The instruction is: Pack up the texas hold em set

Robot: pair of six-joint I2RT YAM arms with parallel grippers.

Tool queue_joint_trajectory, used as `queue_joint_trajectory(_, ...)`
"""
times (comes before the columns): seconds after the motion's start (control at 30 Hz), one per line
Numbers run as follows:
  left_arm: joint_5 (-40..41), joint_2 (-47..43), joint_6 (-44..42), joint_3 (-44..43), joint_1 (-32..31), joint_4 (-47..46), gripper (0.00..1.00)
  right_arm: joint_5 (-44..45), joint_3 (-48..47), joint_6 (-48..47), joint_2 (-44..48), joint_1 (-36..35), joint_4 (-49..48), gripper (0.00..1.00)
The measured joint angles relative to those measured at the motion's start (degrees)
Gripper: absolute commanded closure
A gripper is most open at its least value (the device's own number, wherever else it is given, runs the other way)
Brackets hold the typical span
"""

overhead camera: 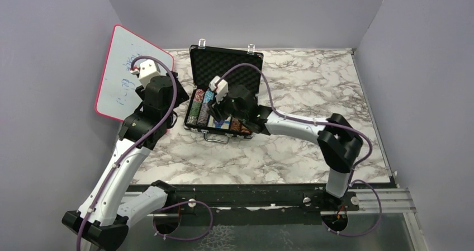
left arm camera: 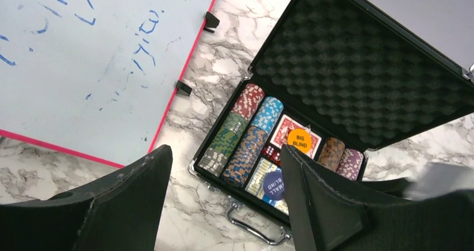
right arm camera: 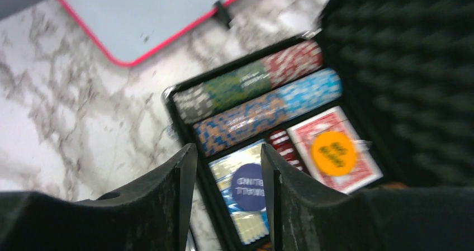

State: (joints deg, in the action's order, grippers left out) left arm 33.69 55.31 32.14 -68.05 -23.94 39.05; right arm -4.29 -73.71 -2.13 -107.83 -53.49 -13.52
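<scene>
The black briefcase (overhead camera: 226,66) lies open on the marble table (overhead camera: 313,83), a little left of its middle. Its foam-lined lid stands up at the far side, and its metal handle (left arm camera: 254,228) faces the near edge. Inside, two rows of striped poker chips (left arm camera: 235,133) fill the left part, and two more rows of chips (left arm camera: 341,156) lie at the right end. Between them lie a red deck (left arm camera: 285,129) on the far side and a blue deck (left arm camera: 256,175) on the near side. An orange button (left arm camera: 300,140) rests on the red deck and a dark blue button (left arm camera: 273,184) on the blue one (its lettering is too blurred to read in the right wrist view). Red dice (left arm camera: 270,152) sit in the slot between the decks. The right gripper (right arm camera: 228,150) hangs over the near middle of the case above the blue deck, its fingers parted and holding nothing. The left gripper (left arm camera: 224,150) hovers left of the case with its fingers spread wide, also empty. A pink-framed whiteboard (overhead camera: 126,75) leans against the left wall.
</scene>
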Motion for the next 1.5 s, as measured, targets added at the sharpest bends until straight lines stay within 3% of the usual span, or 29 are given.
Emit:
queue_joint_trajectory(0.13, -1.3, -1.5, 0.2, 1.8, 0.0, -0.2, 0.25, 7.8, 0.1, -0.4, 7.0, 1.4, 1.1, 0.27)
queue_joint_trajectory(0.3, -5.1, -2.9, -0.3, 8.5, 0.0, -4.2, 0.23, 13.0, -3.3, -2.1, 13.1, 7.6, 10.4, 0.21)
queue_joint_trajectory(0.6, -11.2, -2.5, -2.4, 20.0, 0.0, -12.2, 0.23, 16.7, -23.8, -1.6, 7.3, 17.0, 28.3, 0.09)
queue_joint_trajectory(0.9, -12.2, -2.5, -7.0, 22.3, 0.0, -20.9, 0.23, 15.3, -52.6, 1.0, -13.9, 18.4, 41.4, 0.10)
queue_joint_trajectory(1.0, -11.7, -2.5, -8.1, 23.2, 0.0, -22.0, 0.23, 12.9, -58.2, 0.9, -18.4, 18.4, 44.1, 0.12)
queue_joint_trajectory(1.2, -11.0, -2.6, -9.0, 23.5, 0.2, -22.7, 0.23, 10.1, -58.0, -0.5, -18.8, 19.3, 44.4, 0.19)
queue_joint_trajectory(1.5, -10.8, -4.0, -9.0, 23.5, 0.3, -22.6, 0.23, 3.3, -46.6, 0.3, -8.9, 19.1, 43.4, 0.30)
